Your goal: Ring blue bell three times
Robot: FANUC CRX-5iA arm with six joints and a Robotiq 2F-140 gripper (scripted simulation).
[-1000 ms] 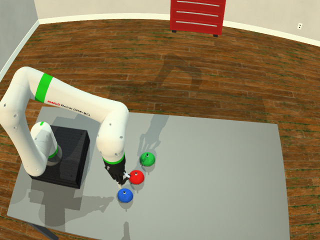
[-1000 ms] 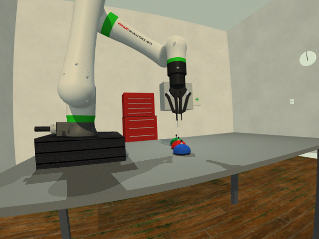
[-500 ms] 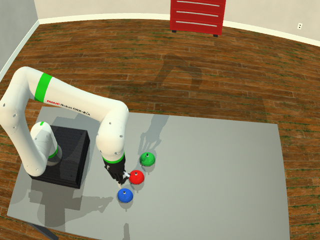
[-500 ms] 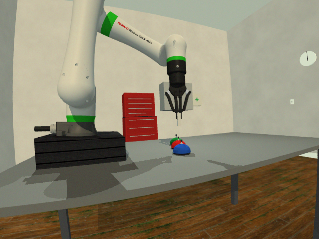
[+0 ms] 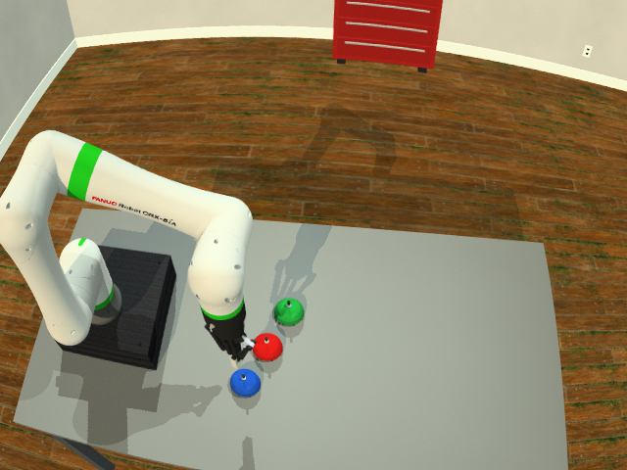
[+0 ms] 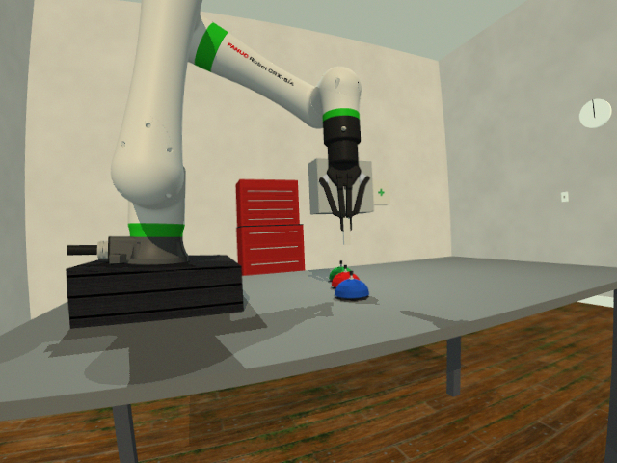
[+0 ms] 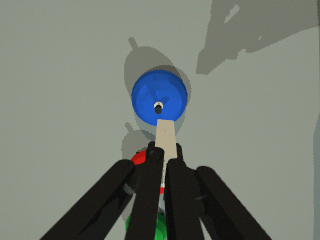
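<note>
The tool (image 6: pixel 345 230) has matt black fingers, like hard plastic or anodised metal, ending in a pale, flat beige tip with no shine. Below it the blue bell (image 7: pixel 159 98) is a smooth, glossy dome with soft highlights, topped by a small dark button with a bright metallic glint. Just behind, the red bell (image 5: pixel 266 346) and green bell (image 5: pixel 289 310) have the same polished, enamel-like finish. The bench (image 6: pixel 473 284) under the tool is a smooth, matt grey sheet. The arm (image 5: pixel 152 202) above is glossy white plastic with green bands. Its base block (image 6: pixel 154 288) is dull black and faintly ribbed. The floor (image 5: pixel 405 152) is grained wood planks.
</note>
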